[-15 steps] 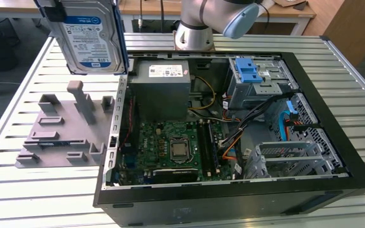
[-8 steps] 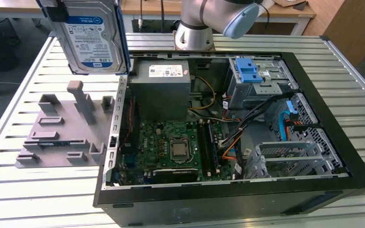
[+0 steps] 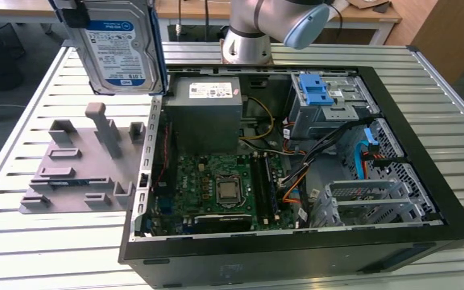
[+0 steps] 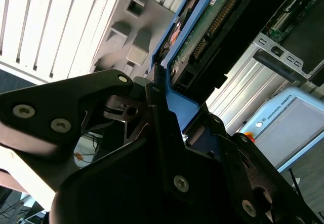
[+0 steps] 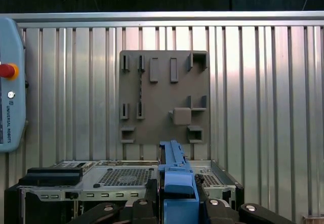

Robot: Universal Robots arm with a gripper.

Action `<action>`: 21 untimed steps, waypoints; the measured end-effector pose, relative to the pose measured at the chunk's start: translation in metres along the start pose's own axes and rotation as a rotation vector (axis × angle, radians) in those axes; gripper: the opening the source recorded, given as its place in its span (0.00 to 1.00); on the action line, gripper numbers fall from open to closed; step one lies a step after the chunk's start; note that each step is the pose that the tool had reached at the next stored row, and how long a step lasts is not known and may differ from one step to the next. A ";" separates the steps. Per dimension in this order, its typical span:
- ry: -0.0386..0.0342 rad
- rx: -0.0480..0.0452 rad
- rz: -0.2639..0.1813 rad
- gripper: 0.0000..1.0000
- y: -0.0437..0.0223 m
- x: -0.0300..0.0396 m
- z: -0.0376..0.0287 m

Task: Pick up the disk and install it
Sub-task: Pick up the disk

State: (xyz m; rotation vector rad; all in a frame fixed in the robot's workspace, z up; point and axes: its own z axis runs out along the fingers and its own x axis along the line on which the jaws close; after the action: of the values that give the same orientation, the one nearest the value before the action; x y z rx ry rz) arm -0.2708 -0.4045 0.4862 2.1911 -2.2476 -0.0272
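The disk [image 3: 119, 48], a silver hard drive with a white-and-blue label and blue side rails, hangs upright in the air at the exterior view's upper left. It is above the grey stand [image 3: 79, 163] and just outside the open computer case [image 3: 393, 151]. My gripper [image 5: 177, 206] is shut on the disk, with the blue rail [image 5: 174, 173] clamped between its black fingers. In the second wrist view the gripper [image 4: 162, 107] holds the disk's edge, and the disk's green circuit board [image 4: 202, 26] faces the camera. A blue-latched drive cage [image 3: 321, 90] sits at the case's far right corner.
Inside the case are a grey power-supply box [image 3: 208, 109], the motherboard [image 3: 224, 187] and loose cables [image 3: 296, 145]. The grey stand [image 5: 164, 97] with upright posts lies on the slatted metal table [image 3: 38, 241]. A teach pendant [image 5: 10, 87] rests at the table's edge. The arm's base [image 3: 246, 42] stands behind the case.
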 end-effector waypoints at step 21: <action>0.0000 0.0000 0.000 0.36 -0.0143 0.0009 -0.0002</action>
State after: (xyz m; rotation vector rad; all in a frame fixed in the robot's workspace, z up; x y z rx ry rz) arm -0.2565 -0.4058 0.4862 2.1911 -2.2475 -0.0272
